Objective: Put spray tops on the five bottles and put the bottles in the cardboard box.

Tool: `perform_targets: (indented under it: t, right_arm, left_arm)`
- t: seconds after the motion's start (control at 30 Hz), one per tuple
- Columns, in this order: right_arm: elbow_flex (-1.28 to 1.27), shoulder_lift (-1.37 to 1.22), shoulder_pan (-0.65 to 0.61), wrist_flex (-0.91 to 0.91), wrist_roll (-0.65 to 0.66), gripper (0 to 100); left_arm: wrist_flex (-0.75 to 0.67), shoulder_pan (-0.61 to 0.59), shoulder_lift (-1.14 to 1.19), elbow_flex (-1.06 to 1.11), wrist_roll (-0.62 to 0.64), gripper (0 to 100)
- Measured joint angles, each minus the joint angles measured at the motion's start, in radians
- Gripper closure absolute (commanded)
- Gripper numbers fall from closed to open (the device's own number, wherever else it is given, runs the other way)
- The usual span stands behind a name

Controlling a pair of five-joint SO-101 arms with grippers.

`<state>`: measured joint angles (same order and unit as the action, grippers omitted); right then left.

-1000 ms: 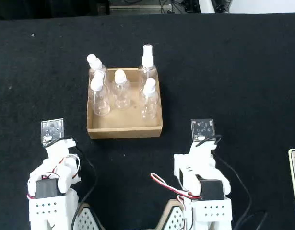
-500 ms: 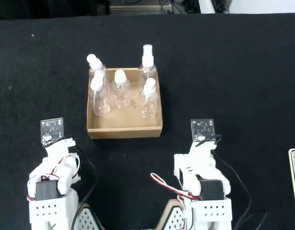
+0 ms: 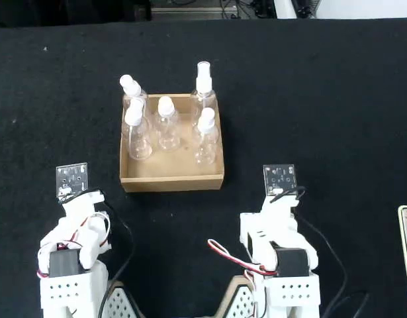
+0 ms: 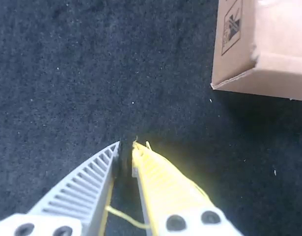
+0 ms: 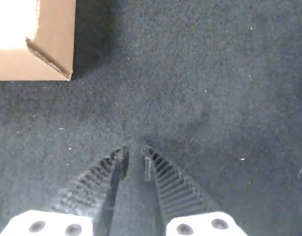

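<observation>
Bottles stand ahead of both arms, off toward the table's middle, and neither gripper is close to them. The left gripper has its ribbed fingers pressed together, one grey and one yellow, with nothing between them. It hangs low over the black cloth, which is a napped, slightly fuzzy fabric flecked with lint. The right gripper has dark ribbed fingers drawn almost together, leaving only a thin slit, and it also holds nothing.

Beyond the fingertips, each wrist view shows a near corner of the cardboard box. It is plain brown board with a raw folded edge, open at the top and shallow-walled. The box lies forward and inward of each arm, roughly between the two. The left arm is perhaps a touch nearer, though I judge the difference slight.

The bottles are clear plastic, rounded at the shoulder, and upright with their long axis vertical. Each one carries a white spray top. Three sit plainly inside the box. The two at the far rim look to be inside as well, but from this angle I cannot be sure they are not just behind the wall.

Any further move would have to come down from above along the necks. To my eye the task looks finished or very nearly so.
</observation>
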<state>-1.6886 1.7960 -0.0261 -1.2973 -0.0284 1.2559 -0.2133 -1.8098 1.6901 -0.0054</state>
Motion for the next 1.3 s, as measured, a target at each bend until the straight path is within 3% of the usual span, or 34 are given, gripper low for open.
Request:
perform_targets:
  t: [1.07,1.23,1.3]
  right_arm:
    - [0.000,0.000,-0.003,0.000,0.002,98.1]
    - [0.000,0.000,-0.164,0.000,0.002,98.1]
    - [0.000,0.000,-0.175,0.000,0.002,98.1]
  left_arm:
    - [0.000,0.000,0.000,0.000,0.000,97]
    - [0.000,0.000,0.000,0.000,0.000,97]
    - [0.000,0.000,0.000,0.000,0.000,97]
